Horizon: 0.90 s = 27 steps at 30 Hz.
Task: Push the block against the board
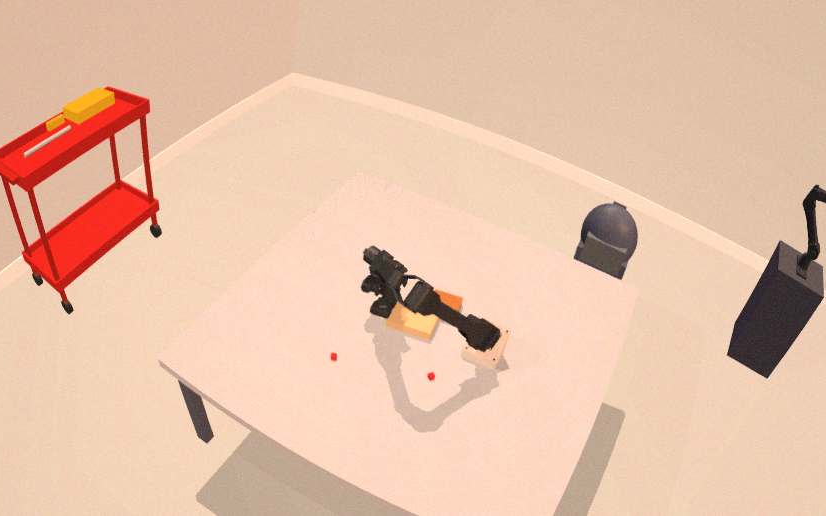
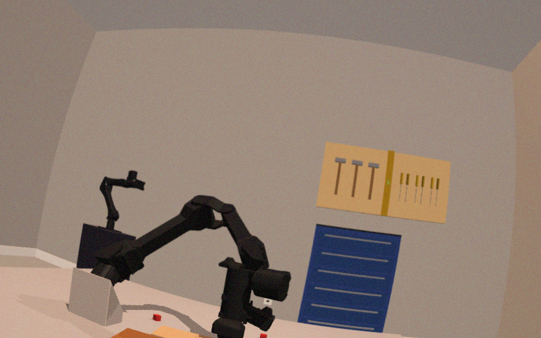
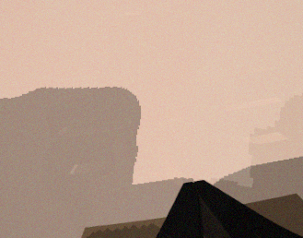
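Observation:
A pale tan wooden part (image 1: 426, 326) (image 2: 176, 331) lies flat on the table, beside an orange part (image 1: 450, 299) (image 2: 131, 333). The arm covers much of both in the top view, and the exterior view cuts them off at its bottom edge. I cannot tell which is the square block, or whether their sides fully touch or their edges are even. My gripper (image 3: 194, 191) is shut and empty, pointing down by the tan part's far-left end. A shaded brown wooden surface (image 3: 278, 209) shows behind the finger in the wrist view. Contact is unclear.
Two small red cubes (image 1: 333, 356) (image 1: 431, 376) lie on the table (image 1: 288, 397) on the near side of the parts. The arm's base plate (image 1: 477, 358) stands to their right. The forearm passes above the orange part.

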Tool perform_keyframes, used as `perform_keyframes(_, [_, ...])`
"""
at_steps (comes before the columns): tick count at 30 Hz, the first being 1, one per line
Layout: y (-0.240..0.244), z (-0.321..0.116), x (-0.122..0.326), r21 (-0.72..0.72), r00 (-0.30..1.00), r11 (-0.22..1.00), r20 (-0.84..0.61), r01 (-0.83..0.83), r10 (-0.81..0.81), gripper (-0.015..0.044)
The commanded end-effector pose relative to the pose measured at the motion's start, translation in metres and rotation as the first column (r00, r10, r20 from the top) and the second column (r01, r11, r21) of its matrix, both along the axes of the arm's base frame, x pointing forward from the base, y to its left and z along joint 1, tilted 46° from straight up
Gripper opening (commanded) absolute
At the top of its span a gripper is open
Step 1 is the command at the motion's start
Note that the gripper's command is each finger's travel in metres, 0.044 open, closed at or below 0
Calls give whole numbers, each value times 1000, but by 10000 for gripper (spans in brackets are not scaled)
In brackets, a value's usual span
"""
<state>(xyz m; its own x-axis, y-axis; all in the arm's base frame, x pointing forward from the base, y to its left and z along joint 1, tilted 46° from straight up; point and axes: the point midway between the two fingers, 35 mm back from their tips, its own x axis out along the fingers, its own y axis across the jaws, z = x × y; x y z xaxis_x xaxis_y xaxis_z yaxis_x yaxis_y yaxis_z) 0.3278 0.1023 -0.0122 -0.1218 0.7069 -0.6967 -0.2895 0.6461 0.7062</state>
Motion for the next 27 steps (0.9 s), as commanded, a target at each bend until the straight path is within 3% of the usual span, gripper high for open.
perform_keyframes(1, [-1, 1, -4, 1, 1000, 1000, 5, -2, 2, 0])
perform_keyframes(27, [-7, -1, -22, 1, 1000, 1000, 4, -2, 2, 0])
